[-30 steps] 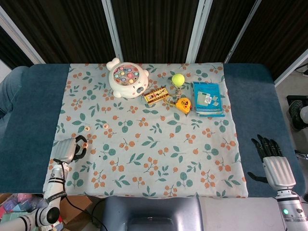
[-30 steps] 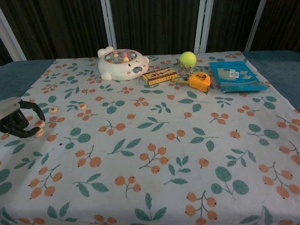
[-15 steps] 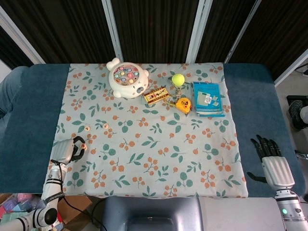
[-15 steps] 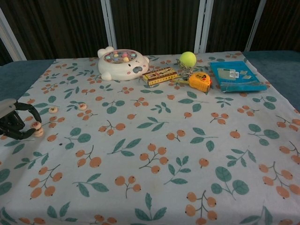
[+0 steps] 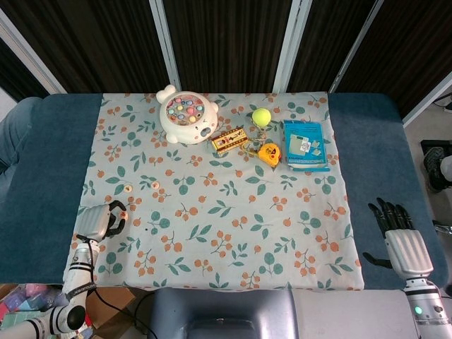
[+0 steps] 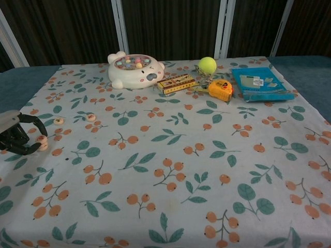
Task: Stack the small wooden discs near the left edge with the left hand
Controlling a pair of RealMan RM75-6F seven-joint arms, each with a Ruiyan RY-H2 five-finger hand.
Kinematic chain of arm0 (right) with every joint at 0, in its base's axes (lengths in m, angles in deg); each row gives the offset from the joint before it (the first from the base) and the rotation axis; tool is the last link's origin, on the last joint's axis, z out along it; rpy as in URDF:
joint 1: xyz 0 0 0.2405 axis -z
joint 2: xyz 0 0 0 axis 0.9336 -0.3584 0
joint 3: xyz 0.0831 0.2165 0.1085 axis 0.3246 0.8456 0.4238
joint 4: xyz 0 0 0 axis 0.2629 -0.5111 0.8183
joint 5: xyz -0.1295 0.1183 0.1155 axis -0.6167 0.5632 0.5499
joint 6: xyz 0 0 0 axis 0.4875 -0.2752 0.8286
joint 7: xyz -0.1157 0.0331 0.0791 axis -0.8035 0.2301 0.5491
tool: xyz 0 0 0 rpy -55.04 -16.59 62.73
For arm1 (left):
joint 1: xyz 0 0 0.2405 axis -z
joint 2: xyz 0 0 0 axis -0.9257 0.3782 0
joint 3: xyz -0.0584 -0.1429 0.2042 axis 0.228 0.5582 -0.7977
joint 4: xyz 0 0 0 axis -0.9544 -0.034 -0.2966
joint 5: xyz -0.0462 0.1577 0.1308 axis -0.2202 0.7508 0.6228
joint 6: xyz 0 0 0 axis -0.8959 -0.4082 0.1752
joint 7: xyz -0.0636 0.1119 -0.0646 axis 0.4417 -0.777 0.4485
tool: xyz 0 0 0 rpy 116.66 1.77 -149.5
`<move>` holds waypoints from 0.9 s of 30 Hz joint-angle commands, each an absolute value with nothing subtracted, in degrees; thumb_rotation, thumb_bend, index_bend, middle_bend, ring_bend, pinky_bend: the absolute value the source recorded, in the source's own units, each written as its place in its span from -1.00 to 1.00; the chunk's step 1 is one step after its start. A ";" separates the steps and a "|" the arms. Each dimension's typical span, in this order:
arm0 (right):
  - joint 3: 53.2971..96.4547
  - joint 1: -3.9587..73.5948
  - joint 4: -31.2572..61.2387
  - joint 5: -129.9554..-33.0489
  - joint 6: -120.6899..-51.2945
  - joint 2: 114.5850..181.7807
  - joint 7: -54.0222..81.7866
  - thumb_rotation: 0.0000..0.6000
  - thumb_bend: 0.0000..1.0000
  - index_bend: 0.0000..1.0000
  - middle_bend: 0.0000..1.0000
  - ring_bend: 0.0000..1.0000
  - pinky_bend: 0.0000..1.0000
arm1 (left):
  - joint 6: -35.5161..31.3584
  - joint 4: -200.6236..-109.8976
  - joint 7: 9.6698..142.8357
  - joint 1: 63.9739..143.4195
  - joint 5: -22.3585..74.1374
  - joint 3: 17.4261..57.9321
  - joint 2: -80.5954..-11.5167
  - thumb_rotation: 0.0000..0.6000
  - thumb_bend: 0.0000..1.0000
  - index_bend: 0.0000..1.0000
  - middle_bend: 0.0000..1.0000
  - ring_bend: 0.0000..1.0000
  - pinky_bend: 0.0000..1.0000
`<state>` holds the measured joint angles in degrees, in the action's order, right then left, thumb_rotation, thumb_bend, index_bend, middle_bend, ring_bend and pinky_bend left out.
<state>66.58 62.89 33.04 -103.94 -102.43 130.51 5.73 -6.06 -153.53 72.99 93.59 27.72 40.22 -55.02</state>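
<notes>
Curling over the left edge of the cloth (image 6: 165, 155), the left robot hand (image 6: 18, 137) has a disc (image 6: 42, 139) at its fingertips, seemingly pinched, right above another disc (image 6: 43, 147) on the bench. A loose pinch could drop it askew, and the stack would slide apart. Beyond the hand lie two more discs (image 6: 59, 121) (image 6: 91, 117); a careless sweep could scatter them. Farther still sits the fish toy (image 6: 135, 69), well apart. The right robot hand (image 5: 402, 236) rests empty, fingers spread.
</notes>
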 commanded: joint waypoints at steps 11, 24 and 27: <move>66.41 62.84 33.20 -104.14 -102.28 130.34 6.00 1.00 -0.70 -1.00 -1.00 -1.00 -1.00 | -6.05 -153.59 74.11 93.35 28.84 40.05 -54.33 1.00 -0.12 -0.26 1.00 1.00 1.00; 66.30 63.00 33.24 -104.56 -102.65 129.98 6.71 1.00 -0.70 -1.00 -1.00 -1.00 -1.00 | -4.84 -159.27 76.06 94.52 28.70 44.04 -51.04 1.00 -0.12 -0.27 1.00 1.00 1.00; 66.28 63.02 33.24 -104.63 -102.68 129.86 6.92 1.00 -0.70 -1.00 -1.00 -1.00 -1.00 | -5.30 -159.47 74.36 96.54 26.54 46.91 -50.69 1.00 -0.13 -0.27 1.00 1.00 1.00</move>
<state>66.28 63.01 33.24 -104.63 -102.68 129.87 6.91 -5.01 -159.05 75.24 95.31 27.82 45.42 -51.17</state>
